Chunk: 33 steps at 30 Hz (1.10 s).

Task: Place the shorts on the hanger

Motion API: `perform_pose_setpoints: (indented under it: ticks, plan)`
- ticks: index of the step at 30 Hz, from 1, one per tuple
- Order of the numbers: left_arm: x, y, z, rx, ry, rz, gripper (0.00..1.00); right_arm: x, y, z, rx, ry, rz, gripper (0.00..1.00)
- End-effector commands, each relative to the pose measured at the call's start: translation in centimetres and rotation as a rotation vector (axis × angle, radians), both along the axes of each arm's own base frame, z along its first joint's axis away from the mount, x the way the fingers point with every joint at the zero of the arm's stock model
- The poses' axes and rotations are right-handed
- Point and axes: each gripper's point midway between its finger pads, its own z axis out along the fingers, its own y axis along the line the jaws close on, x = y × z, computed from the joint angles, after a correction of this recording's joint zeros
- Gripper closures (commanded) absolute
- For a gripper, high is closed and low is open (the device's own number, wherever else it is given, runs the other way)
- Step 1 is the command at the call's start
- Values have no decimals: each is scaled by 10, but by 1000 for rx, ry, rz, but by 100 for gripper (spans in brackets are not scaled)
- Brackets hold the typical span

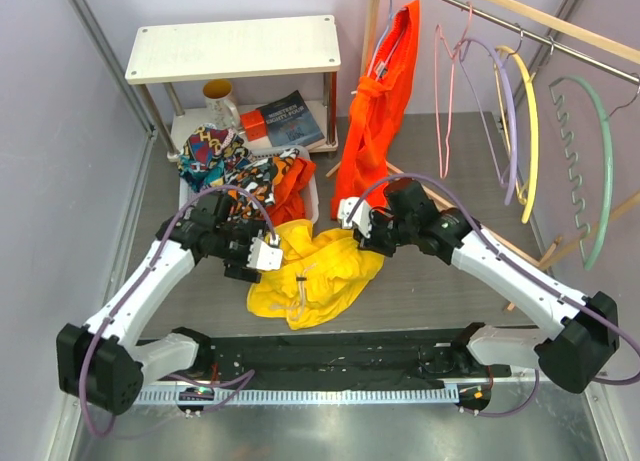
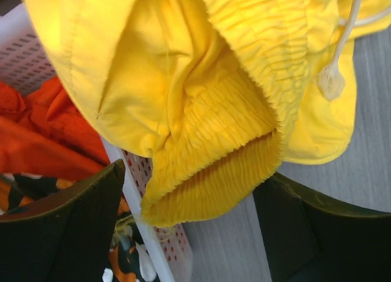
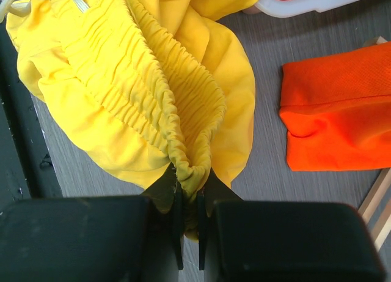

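Note:
The bright yellow shorts lie crumpled on the grey table between my two grippers. My right gripper is shut on a fold of the elastic waistband, which shows pinched between its pads in the right wrist view. My left gripper is open at the shorts' left edge. In the left wrist view its fingers stand wide apart, and the ribbed waistband hangs between them, unclamped. A white drawstring dangles beside it. The pale pink hanger hangs on the rail at the back right, far from both grippers.
A white basket holding patterned cloth and orange cloth sits just behind the shorts. An orange garment hangs by the rail. Lilac, yellow and green hangers hang right of the pink one. A white shelf stands at the back.

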Motion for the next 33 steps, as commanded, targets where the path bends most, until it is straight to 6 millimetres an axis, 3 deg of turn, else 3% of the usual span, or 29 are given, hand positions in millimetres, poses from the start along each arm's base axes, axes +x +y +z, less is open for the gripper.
perform_pose_setpoints:
  ticks: [1, 3, 5, 6, 7, 8, 9, 12, 13, 14, 15, 16, 17, 19, 20, 22, 23, 25, 26, 28, 32, 33]
  plan:
    - [7, 2, -11, 72, -9, -33, 42, 5, 0, 25, 44, -102, 0, 99]
    - [3, 6, -6, 61, 33, 54, 57, 5, -1, 38, 72, -127, -22, 99]
    - [0, 10, 6, 19, 104, 217, 86, 8, -4, 56, 109, -169, -58, 99]
    - [3, 8, 28, -19, 84, 263, 96, 10, -3, 66, 140, -184, -80, 99]
    - [4, 9, 40, -55, 99, 329, 100, 12, -3, 74, 158, -202, -97, 99]
    - [2, 9, 51, -108, 154, 438, 100, 16, -5, 89, 185, -234, -126, 99]
    - [12, 11, 85, -183, 102, 524, 100, 20, -4, 103, 223, -254, -155, 99]
    - [15, 18, 135, -322, 106, 741, 100, 30, -5, 148, 300, -315, -222, 99]
    - [14, 18, 172, -398, 59, 757, 100, 32, -4, 160, 324, -321, -236, 99]
    - [12, 19, 188, -437, 60, 788, 100, 33, -4, 188, 367, -362, -244, 99]
    - [8, 21, 199, -469, 74, 833, 100, 35, -2, 196, 375, -370, -242, 99]
    - [9, 25, 230, -534, 22, 860, 100, 36, -3, 206, 379, -397, -232, 99]
    - [9, 28, 241, -558, 8, 883, 100, 35, -3, 229, 409, -436, -226, 99]
    - [8, 39, 277, -633, -50, 948, 100, 40, 0, 246, 417, -471, -216, 99]
    - [6, 42, 289, -656, -71, 959, 100, 38, -3, 271, 449, -513, -218, 99]
    - [4, 52, 309, -699, -113, 1015, 100, 41, -6, 293, 475, -552, -238, 99]
    - [-1, 58, 329, -735, -144, 1029, 100, 40, -10, 317, 508, -591, -251, 99]
    - [-9, 65, 336, -741, -144, 1067, 100, 36, -16, 345, 554, -626, -272, 99]
    - [-15, 66, 345, -760, -146, 1061, 99, 32, -17, 353, 569, -633, -267, 99]
    - [-32, 56, 344, -755, -93, 986, 100, 18, -16, 364, 587, -627, -214, 99]
    - [-70, 56, 353, -800, -52, 933, 100, -4, -17, 363, 583, -591, -147, 99]
    - [-80, 58, 365, -834, -68, 923, 100, -7, -17, 362, 586, -580, -139, 99]
